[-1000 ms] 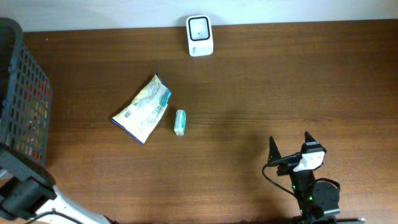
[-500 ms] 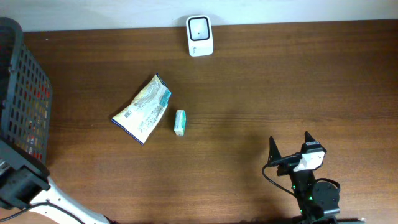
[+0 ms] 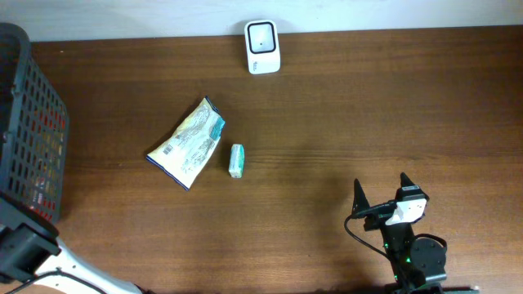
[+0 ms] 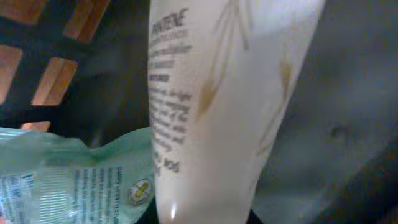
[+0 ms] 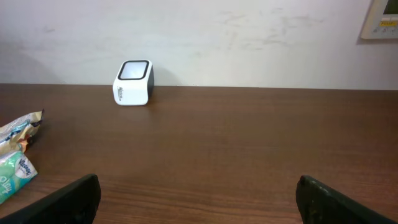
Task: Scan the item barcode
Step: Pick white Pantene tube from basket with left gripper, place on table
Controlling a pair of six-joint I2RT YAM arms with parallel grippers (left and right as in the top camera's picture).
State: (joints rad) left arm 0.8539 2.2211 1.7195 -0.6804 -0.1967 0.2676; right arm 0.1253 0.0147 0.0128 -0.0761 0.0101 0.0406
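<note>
The cream tube (image 4: 211, 106) with dark print down its side is filling most of the left wrist view, lying tilted inside the black mesh basket (image 3: 33, 98), which is sitting at the left edge of the tabletop (image 3: 368, 106). A green packet (image 4: 74, 180) is lying just beside the tube, its edge tucking under or against the tube's lower end. The left arm (image 3: 24, 249) is reaching toward the basket from the near left corner. The left pincer's fingers are not showing clearly in either view, so I cannot tell whether it is gripping the tube, but it is nearly shut. The right pincer (image 3: 381, 181) is hanging near the tabletop's near right corner with its fingers spread wide and nothing between them. The white scanner (image 3: 262, 46) is standing at the far edge, about midway along it, with its window facing up. A crinkled snack bag (image 3: 188, 143) is lying left of the tabletop's middle, and a small tissue pack (image 3: 236, 160) is lying just beside it, not touching it.
</note>
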